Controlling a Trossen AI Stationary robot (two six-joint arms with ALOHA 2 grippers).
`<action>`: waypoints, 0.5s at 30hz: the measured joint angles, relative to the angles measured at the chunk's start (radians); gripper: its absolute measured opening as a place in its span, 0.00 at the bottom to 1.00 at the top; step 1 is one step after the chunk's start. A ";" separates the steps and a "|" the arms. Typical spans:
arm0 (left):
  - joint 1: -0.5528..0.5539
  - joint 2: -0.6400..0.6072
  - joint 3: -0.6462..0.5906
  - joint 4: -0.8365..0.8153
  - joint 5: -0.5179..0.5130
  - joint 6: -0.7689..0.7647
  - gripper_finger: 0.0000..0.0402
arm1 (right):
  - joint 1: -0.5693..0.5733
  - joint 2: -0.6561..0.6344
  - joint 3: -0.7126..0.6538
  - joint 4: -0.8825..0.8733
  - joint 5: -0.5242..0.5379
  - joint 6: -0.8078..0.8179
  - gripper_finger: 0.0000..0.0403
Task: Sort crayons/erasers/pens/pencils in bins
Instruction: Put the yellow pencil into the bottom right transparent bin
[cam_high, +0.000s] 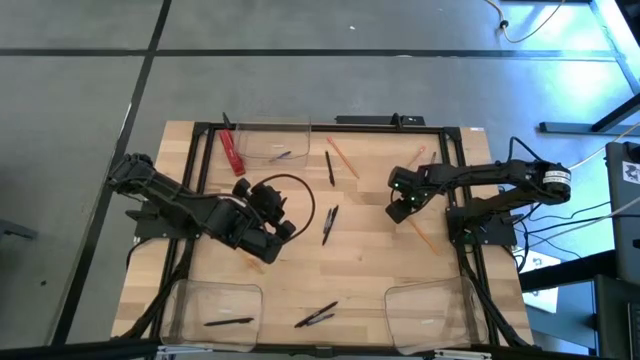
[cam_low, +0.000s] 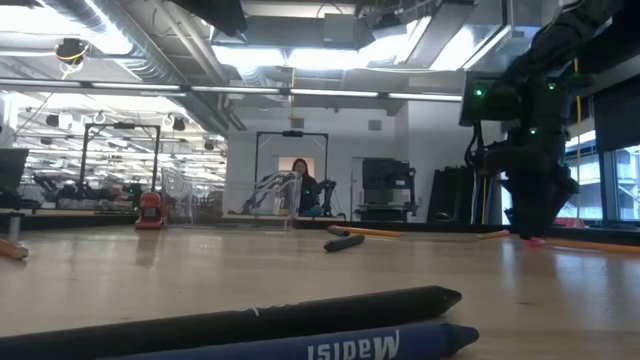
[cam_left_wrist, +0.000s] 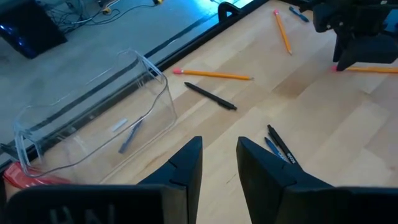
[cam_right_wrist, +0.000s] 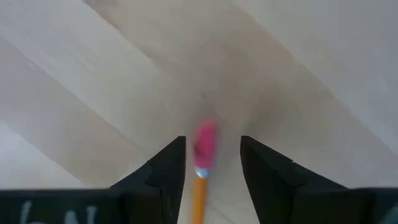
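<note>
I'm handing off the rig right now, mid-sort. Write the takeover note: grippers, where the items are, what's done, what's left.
Right gripper: open, down at the table, fingers either side of a pencil's pink eraser end, not closed.
Left gripper: open, empty, above the table's left-middle.
Done: one crayon in the far bin; one pen in the near-left bin. Near-right bin looks empty.
Left: loose pencils at the far middle, pens mid-table and near the front edge.
</note>
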 joint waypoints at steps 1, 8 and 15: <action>0.002 0.000 0.000 0.001 0.000 0.000 0.23 | 0.000 0.000 0.002 -0.001 0.002 0.000 0.38; 0.005 0.000 0.000 0.001 0.002 0.000 0.23 | 0.000 0.000 -0.019 0.007 0.005 0.012 0.38; 0.005 0.000 0.000 0.001 0.002 0.001 0.23 | 0.000 -0.003 -0.036 0.028 0.008 0.054 0.38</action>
